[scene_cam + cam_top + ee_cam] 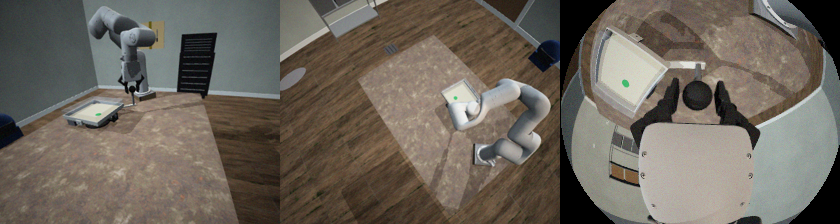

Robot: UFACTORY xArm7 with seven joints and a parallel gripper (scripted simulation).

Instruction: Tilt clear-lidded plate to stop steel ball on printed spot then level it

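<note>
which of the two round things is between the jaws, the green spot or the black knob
The black knob atop the plate's handle stalk sits between the jaws of the gripper. The green spot is flat, printed on the plate floor.

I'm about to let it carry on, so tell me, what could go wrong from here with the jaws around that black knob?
1. The gripper brackets the black knob with its jaws open and gaps on both sides, so closing off-centre could jolt the lever and plate.
2. No steel ball is visible on the plate in any view; only the green spot shows, so tilting would be blind.
3. The arm hides the plate's near edge from above, masking whether it ends level.
</note>
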